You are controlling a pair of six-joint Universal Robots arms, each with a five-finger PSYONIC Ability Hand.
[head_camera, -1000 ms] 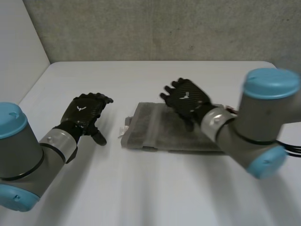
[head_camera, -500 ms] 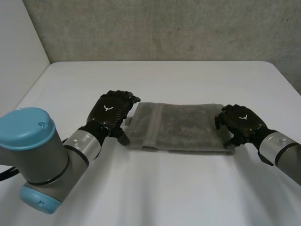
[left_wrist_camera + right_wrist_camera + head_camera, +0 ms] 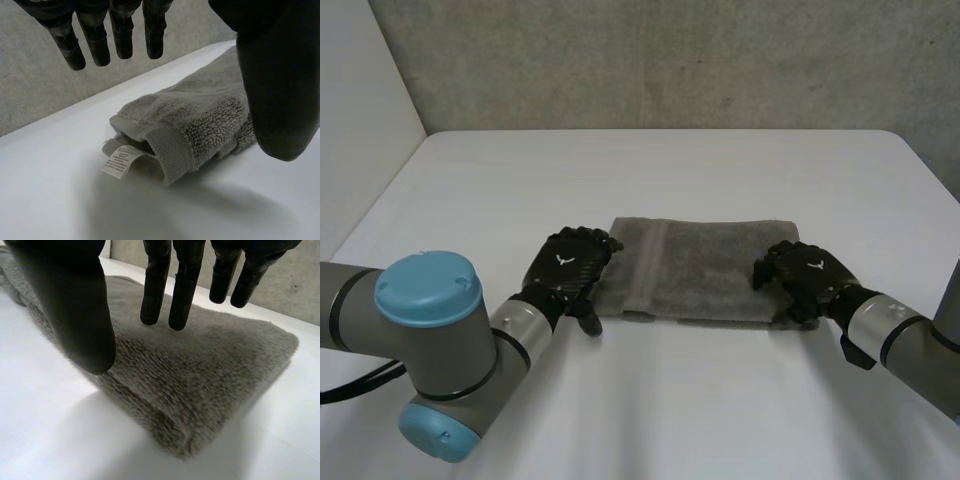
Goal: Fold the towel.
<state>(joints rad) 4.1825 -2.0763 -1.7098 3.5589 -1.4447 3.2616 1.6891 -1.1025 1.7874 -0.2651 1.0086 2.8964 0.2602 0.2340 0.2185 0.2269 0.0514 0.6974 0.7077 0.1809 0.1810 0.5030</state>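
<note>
- Left hand [image 3: 568,272]: sits at the left short end of the towel [image 3: 705,265], released, with fingers [image 3: 120,30] straight above the folded edge and thumb held apart on the near side, pinching nothing.
- Right hand [image 3: 810,275]: sits over the right short end, starting to close, with fingers [image 3: 185,290] bending down over the top layer and thumb apart by the near long edge.
- Towel: lies folded into a flat grey band across the middle of the counter [image 3: 650,400], long edges running left to right, layers stacked at both ends.
- Label [image 3: 121,161]: pokes out white from between the layers at the left end, just beside the left hand.
- Counter: spreads bare white all round the towel, with the most room toward the wall [image 3: 670,60] and along the near side.
</note>
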